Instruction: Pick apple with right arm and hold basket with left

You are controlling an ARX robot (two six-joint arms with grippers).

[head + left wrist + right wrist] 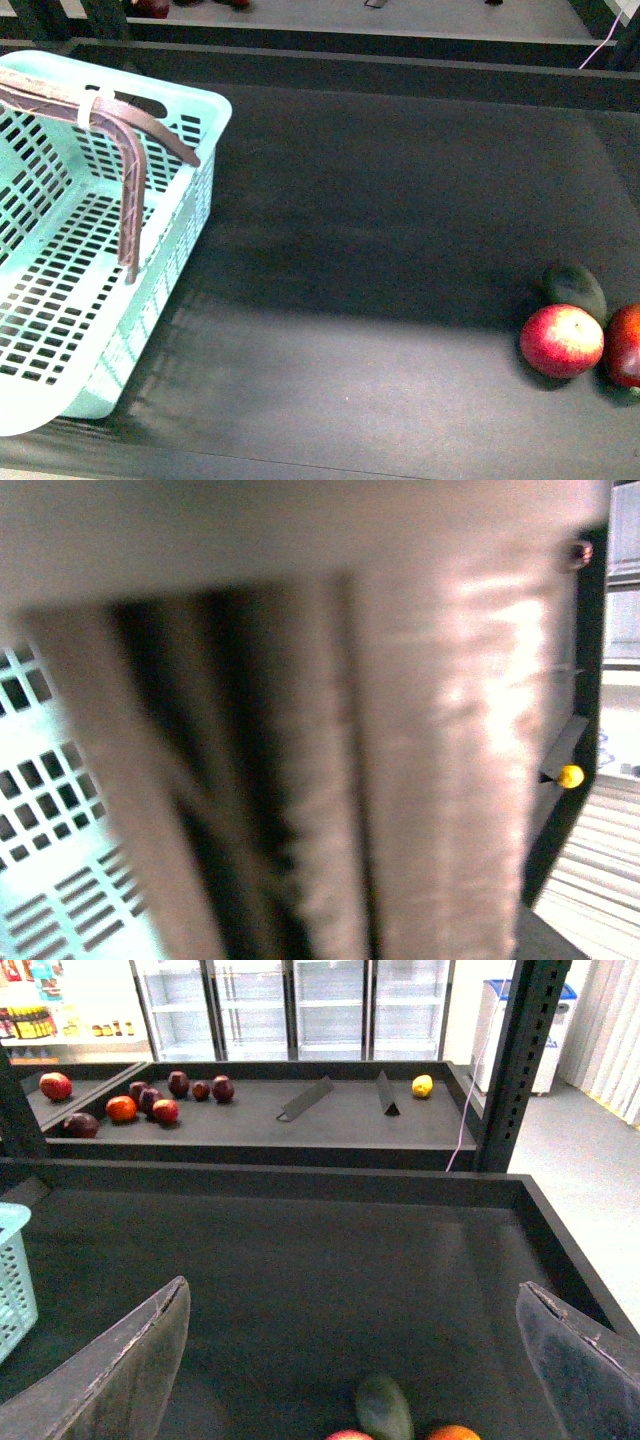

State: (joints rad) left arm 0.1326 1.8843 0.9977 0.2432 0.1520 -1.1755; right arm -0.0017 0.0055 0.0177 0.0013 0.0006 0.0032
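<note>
Nearest the robot, on the black table (380, 200), sits the apple (561, 340), red with yellow streaks. Pressed against the apple's right side, or nearly so, is a darker red fruit (625, 345), cut off by the picture edge; just behind the apple lies a dark green fruit (575, 288). The right claw (352, 1286) is still well away from the apple with its two fingers (120, 1370) spread wide apart and nothing between them; the wrist camera catches only the apple's top. The likely trouble is crowding: a finger coming down could land on either neighbour, send the apple rolling, or the claw could close on the wrong fruit. Left of the apple the table lies bare, so that side offers free room to approach. Far to the apple's left stands the turquoise basket (150, 90), its brown handle (130, 200) raised. The left claw cannot be made out: its camera gives only a brownish blur and a patch of basket mesh, so apart or together cannot be told, and an unheld basket might slide. Beyond the apple a raised wall (280, 1175) rims the table.
</note>
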